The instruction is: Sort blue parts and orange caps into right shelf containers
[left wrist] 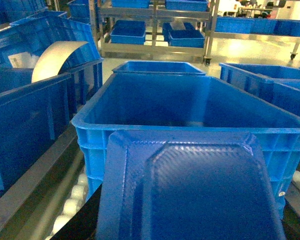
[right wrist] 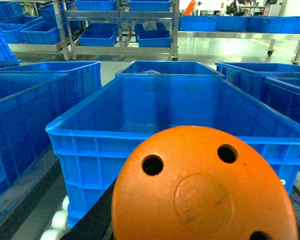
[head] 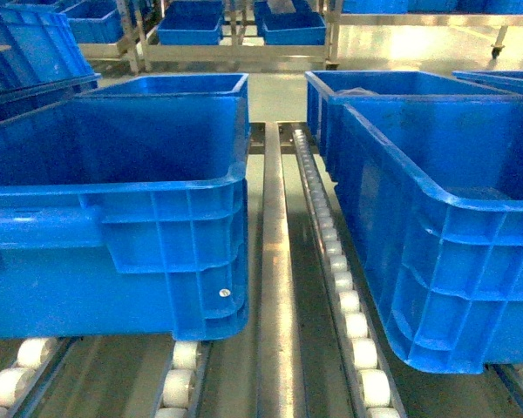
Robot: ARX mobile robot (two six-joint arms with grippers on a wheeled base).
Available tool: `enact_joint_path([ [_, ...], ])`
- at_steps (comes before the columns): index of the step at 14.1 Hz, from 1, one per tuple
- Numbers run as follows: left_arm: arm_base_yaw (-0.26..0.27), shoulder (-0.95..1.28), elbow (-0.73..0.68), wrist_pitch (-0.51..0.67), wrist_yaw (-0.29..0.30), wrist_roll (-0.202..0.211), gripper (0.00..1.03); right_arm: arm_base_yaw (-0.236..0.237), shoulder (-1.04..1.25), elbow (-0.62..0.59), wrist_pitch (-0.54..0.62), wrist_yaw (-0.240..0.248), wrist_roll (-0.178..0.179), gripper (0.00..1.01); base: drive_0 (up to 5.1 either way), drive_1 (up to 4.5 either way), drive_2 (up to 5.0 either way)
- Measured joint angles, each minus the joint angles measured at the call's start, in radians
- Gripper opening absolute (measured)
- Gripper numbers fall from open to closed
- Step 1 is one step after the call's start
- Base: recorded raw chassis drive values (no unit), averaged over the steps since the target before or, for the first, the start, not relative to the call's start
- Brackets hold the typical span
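Observation:
A flat blue part (left wrist: 190, 190) with a raised textured middle fills the bottom of the left wrist view. My left gripper is shut on it, with only a dark finger (left wrist: 82, 222) showing at its left edge. It is just short of the near rim of a big blue crate (left wrist: 92, 125). In the right wrist view, a round orange cap (right wrist: 200, 190) with holes is held in my shut right gripper, whose dark finger (right wrist: 90, 220) peeks out on the left. It is before the rim of another blue crate (right wrist: 90, 131). Neither gripper shows in the head view, only both crates (head: 157, 187) (head: 436, 205).
The crates stand on white roller tracks (head: 349, 305) with a metal rail (head: 275, 261) between them. More blue crates stand behind (head: 366, 83) and to the sides. Steel racks with blue bins (right wrist: 112, 35) line the back. A curved white sheet (left wrist: 57, 57) rises at the left.

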Motion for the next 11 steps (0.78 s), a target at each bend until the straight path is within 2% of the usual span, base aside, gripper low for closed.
enact_joint_path([
  [5, 0.000, 0.000, 0.000, 0.000, 0.000, 0.000, 0.41, 0.000, 0.000, 0.000, 0.003, 0.001, -0.001, 0.44, 0.0, 0.00, 0.0],
  [6, -0.032, 0.004, -0.003, 0.159, -0.068, 0.019, 0.41, 0.043, 0.002, -0.003, 0.183, 0.100, -0.046, 0.44, 0.0, 0.00, 0.0],
  [7, -0.044, 0.045, -0.003, 0.276, -0.071, 0.019, 0.41, 0.048, 0.042, -0.002, 0.233, 0.098, -0.053, 0.44, 0.0, 0.00, 0.0],
  [9, -0.037, 0.396, 0.004, 0.597, -0.060, 0.020, 0.41, 0.045, 0.345, 0.011, 0.521, 0.049, -0.068, 0.44, 0.0, 0.00, 0.0],
  [10, -0.022, 0.611, 0.053, 0.760, -0.051, 0.036, 0.41, 0.035, 0.551, 0.066, 0.673, 0.016, -0.079, 0.44, 0.0, 0.00, 0.0],
  [11, -0.005, 0.808, 0.158, 0.871, -0.033, 0.045, 0.41, 0.011, 0.732, 0.155, 0.786, -0.007, -0.079, 0.44, 0.0, 0.00, 0.0],
])
